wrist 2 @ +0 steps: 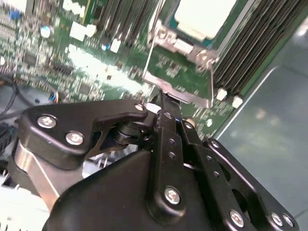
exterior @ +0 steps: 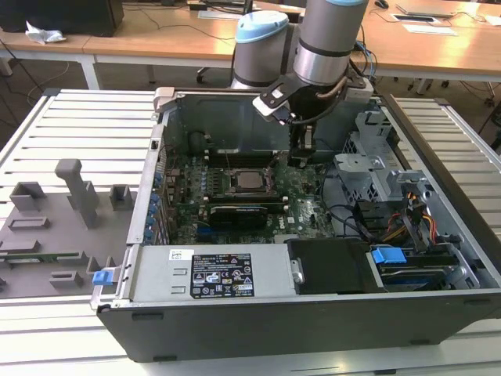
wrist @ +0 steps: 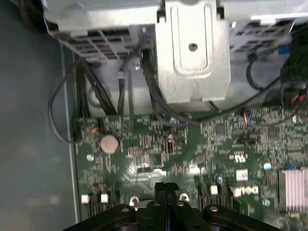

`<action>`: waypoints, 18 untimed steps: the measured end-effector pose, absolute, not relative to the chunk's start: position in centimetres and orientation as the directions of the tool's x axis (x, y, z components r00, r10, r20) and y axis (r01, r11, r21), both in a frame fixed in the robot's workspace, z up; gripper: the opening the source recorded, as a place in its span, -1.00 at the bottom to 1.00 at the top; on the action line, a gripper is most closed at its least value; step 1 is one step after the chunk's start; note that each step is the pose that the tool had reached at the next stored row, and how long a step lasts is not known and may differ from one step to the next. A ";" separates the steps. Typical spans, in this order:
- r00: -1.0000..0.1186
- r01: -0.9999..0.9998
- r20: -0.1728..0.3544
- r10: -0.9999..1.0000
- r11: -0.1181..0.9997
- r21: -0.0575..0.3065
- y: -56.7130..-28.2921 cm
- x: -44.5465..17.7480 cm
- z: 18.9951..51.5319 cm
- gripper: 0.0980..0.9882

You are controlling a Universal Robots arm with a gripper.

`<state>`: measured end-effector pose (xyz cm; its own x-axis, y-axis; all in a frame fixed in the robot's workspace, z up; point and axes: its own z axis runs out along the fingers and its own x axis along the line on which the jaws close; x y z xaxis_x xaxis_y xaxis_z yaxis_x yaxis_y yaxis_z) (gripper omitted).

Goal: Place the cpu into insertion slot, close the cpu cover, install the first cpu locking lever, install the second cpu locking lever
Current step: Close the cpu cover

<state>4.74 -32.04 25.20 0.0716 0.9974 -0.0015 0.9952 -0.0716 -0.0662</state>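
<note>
Exterior view, arm: hangs in upper centre of frame, wrist approx vertical. The gripper [exterior: 300, 158] sits low over the board, just beside the insertion slot [exterior: 228, 188] on the exterior view's right.
Exterior view, cpu: the cpu [exterior: 249, 180] lies flat in the slot, mid-frame.
Second wrist view, hand: gripper [wrist 2: 161, 103] fingers pinched together, nothing seen between them. Tips are beside the slot, at the free edge of the raised cpu cover.
Second wrist view, cover: the cpu cover [wrist 2: 202, 55] stands open, hinged up off the cpu [wrist 2: 204, 17].
First wrist view, hand: gripper [wrist: 165, 190] closed, 2 fingers meeting, over the green circuit board [wrist: 144, 144].
Step (judged): closing the cpu cover.
Doing it well: keep tips on the cover's free edge, push steady w/o slipping onto board parts, no side load on cover.
</note>
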 end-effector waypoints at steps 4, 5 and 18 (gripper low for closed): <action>0.072 0.994 -0.003 0.997 -0.072 -0.083 -32.0 4.7 25.2 -0.98; 0.071 0.994 -0.002 0.997 -0.071 -0.078 -32.0 4.5 25.2 -0.98; 0.071 0.997 0.004 0.997 -0.071 -0.018 -32.1 0.5 25.1 -0.98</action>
<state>0.48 -32.05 25.12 0.0712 0.9975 0.0038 0.9973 -0.0711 -0.0183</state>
